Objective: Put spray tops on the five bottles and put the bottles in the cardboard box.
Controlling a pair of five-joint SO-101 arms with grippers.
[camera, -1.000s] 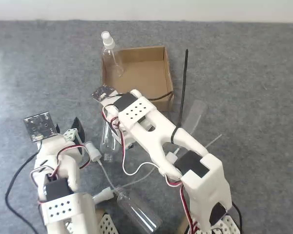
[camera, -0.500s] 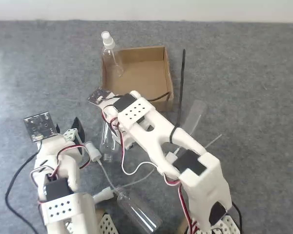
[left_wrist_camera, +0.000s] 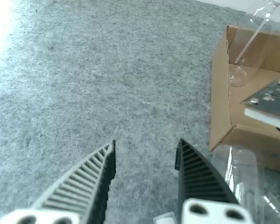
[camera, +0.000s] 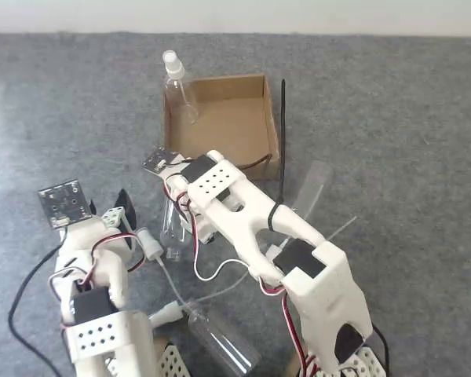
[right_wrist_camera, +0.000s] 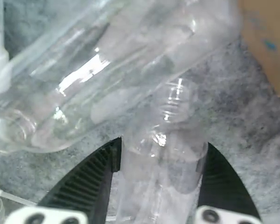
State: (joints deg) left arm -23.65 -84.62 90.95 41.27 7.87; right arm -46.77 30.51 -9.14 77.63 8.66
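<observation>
A cardboard box stands at the back centre, and a clear bottle with a white spray top leans in its far left corner. Two topless clear bottles lie just in front of the box. My right gripper is open low over them, one bottle between its fingers and the other bottle crossing beyond. My left gripper stands open over bare carpet, left of the box. A loose spray top lies beside the left arm.
Another topless bottle lies right of the right arm. A bottle with a spray top at its mouth lies near the arm bases. A black tie sticks up from the right arm beside the box.
The right arm has lowered slightly over the two lying bottles. The left arm has not moved.
</observation>
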